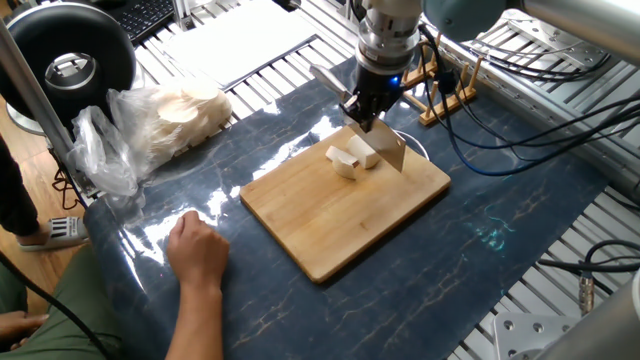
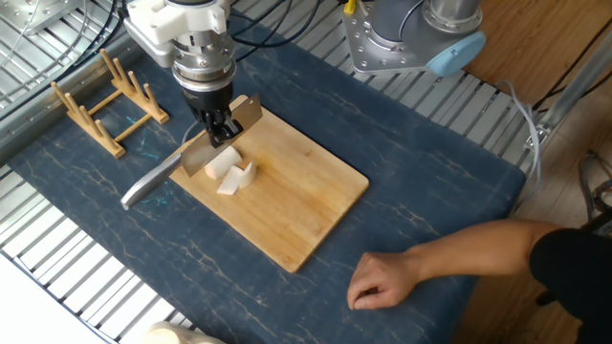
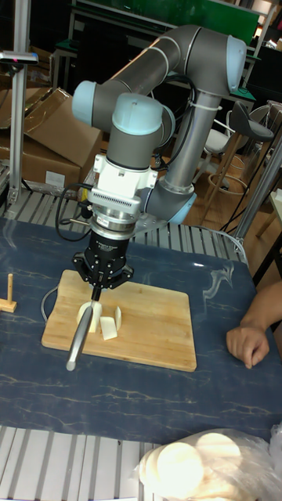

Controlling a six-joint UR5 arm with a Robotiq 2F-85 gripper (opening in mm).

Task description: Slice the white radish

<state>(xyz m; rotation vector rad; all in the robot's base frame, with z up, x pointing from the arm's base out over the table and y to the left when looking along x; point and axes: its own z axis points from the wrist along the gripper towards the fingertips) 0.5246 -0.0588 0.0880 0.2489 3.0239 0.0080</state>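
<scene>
Looking at this, biggest thing down to smallest, here's where I reckon it could go sideways:

surface (image 2: 459,182): blue marbled cover looks slick, so the board could skate if the blade pushes sideways rather than straight down.

cutting board (image 2: 306,205): lies loose on the cover as far as I can tell, nothing pinning it; a skewed cut could twist it.

person's hand (image 2: 382,282): resting on the cover near the board's corner, well apart from the blade for now, but reaching in mid-cut would be bad news.

knife (image 2: 158,179): long handle sticks out over the board's edge, blade sits right by the pieces; a tilted blade would wedge or shove instead of cutting.

claw (image 2: 225,134): clamped onto the knife up at the blade end, so any slip there changes the cutting angle.

white radish (image 2: 229,172): already in a few small wedges at the board's far end, just beside the blade; small loose bits like that could roll or shoot off under pressure.
</scene>
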